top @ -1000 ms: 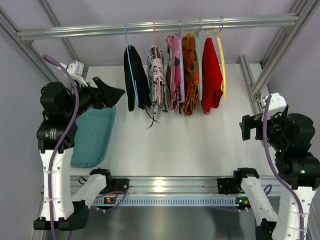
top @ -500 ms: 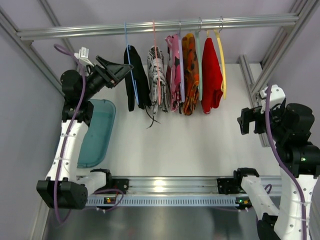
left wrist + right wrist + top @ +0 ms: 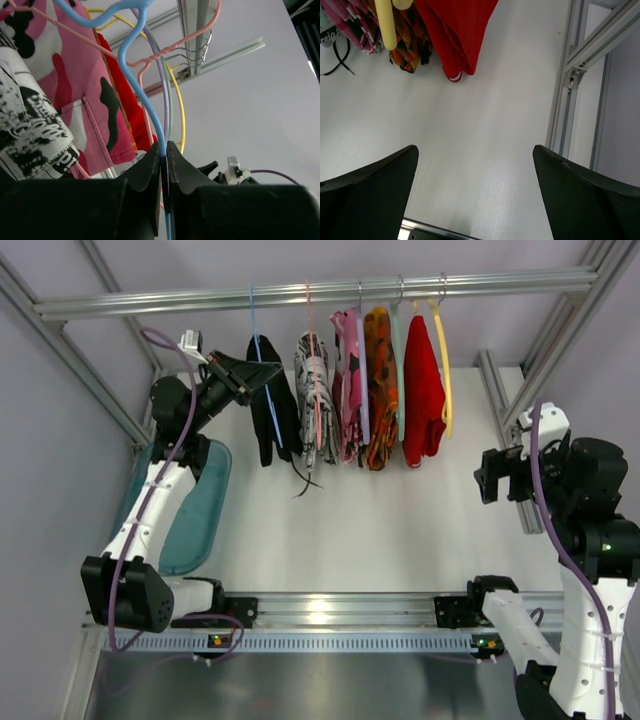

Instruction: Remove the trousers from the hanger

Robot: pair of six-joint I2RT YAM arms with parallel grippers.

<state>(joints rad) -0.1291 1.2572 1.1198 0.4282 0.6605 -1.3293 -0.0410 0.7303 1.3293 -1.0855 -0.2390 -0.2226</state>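
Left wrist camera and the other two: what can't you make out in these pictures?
- Left wrist view: the plain black fabric trousers are out of sight; the left jaws' dark body fills the bottom edge.
- Top view: the thin light-blue wire hanger is too thin to show how the trousers hang on it.
- Right wrist view: the red garment is cut off by the top edge.

The trousers (image 3: 283,415) are plain black and the hanger (image 3: 144,112) is light blue. The printed garment (image 3: 312,390) is black-and-white; the tray (image 3: 195,510) is teal.
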